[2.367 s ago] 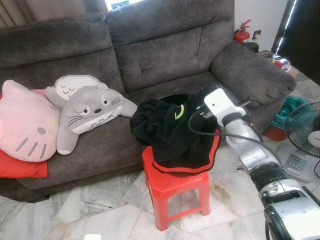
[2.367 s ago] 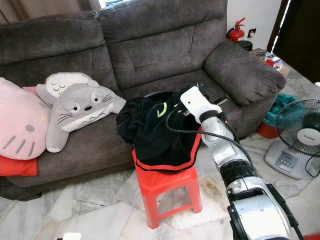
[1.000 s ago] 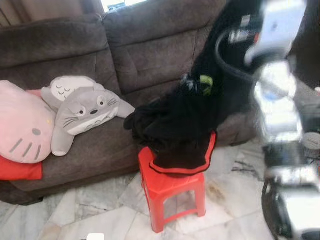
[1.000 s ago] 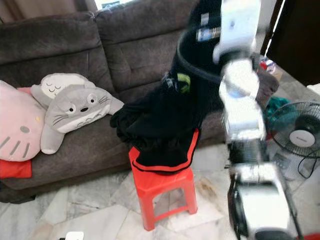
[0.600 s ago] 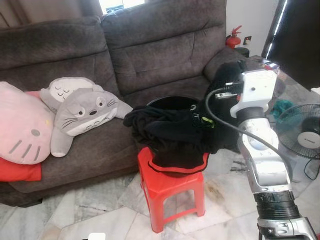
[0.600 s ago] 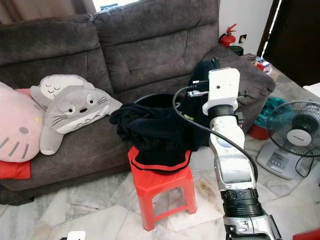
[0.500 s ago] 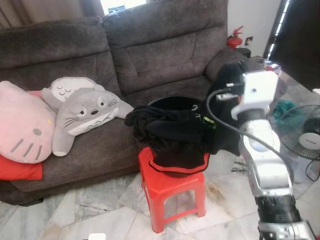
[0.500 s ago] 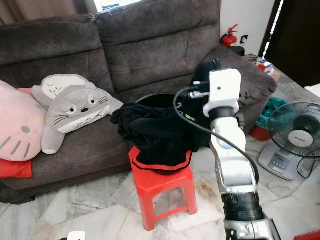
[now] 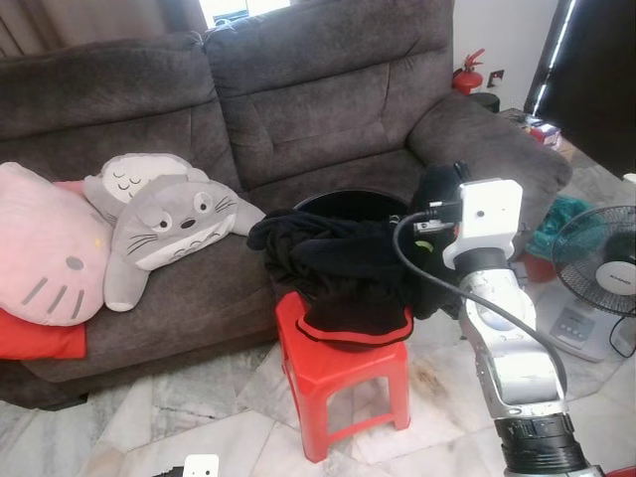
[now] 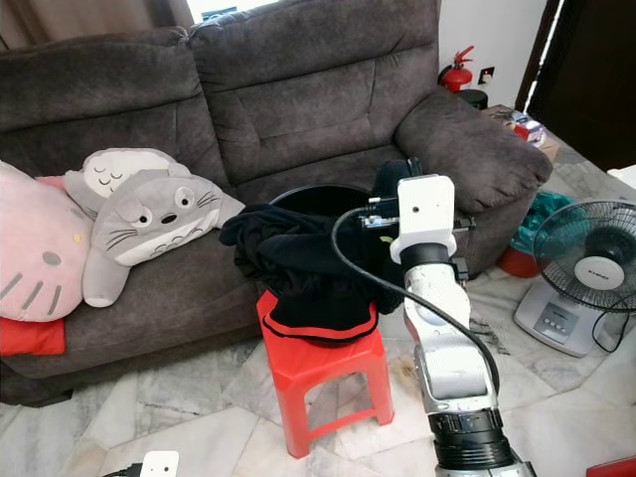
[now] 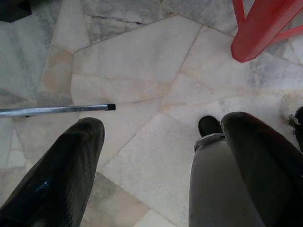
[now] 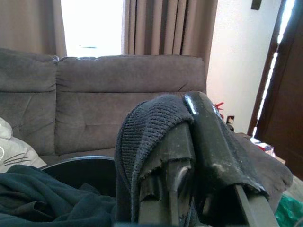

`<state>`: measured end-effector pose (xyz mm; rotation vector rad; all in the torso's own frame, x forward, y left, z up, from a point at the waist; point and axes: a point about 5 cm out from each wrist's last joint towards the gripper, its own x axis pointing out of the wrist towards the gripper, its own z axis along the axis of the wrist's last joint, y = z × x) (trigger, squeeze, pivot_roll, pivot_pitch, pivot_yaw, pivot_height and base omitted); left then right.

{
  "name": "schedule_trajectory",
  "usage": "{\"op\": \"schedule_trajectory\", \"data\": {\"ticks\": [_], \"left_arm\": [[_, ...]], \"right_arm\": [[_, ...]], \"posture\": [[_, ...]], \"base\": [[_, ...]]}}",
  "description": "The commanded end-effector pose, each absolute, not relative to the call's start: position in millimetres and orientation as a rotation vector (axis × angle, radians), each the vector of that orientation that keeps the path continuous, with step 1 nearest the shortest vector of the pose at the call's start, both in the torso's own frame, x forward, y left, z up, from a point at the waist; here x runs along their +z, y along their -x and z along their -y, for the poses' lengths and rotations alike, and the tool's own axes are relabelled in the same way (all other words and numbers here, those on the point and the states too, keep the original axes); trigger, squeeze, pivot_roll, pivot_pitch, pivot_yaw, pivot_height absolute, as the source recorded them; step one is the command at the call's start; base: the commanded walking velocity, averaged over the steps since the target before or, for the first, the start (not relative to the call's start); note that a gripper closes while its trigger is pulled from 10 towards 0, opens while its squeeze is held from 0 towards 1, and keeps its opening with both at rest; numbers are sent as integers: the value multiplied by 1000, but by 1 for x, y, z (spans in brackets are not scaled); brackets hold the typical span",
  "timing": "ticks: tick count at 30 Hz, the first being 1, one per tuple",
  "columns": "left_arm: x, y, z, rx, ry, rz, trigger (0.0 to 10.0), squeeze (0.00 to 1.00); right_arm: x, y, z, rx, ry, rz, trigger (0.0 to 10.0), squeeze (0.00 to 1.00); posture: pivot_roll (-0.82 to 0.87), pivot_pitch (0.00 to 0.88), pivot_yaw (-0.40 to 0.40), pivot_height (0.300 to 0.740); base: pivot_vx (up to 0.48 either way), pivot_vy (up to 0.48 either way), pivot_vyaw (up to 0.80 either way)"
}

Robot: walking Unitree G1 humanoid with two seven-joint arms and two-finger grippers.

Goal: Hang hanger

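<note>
Right gripper (image 12: 189,156): clenched on a dark knit garment (image 12: 142,137), held above the laundry pile (image 9: 338,263) to pull it free.
Pile: heaped on red stool (image 9: 343,368), at the sofa's (image 9: 298,89) 6 o'clock.
Hanger: not discernible.
Left gripper (image 11: 147,161): idle, fingers parted, over floor.

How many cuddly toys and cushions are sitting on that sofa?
3: a pink cat-face cushion at the sofa's left end, a grey plush beside it, and a paler sleeping-face plush behind that. More could lie beyond the frame's left edge.
</note>
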<state>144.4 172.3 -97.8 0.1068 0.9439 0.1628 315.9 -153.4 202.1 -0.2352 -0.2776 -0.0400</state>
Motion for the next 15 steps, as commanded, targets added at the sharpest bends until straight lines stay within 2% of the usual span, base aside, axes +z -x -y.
{"op": "schedule_trajectory", "data": {"ticks": [1,15], "left_arm": [[-97,-143,-177,158,-130,-941,10000,0],[-95,-148,-178,146,-140,-925,10000,0]], "right_arm": [[207,-313,149,-37,230,296,10000,0],[206,-312,146,-40,239,293,10000,0]], "posture": [[-303,0,154,740],[-299,0,166,740]], "base": [[-251,0,0],[-251,0,0]]}}
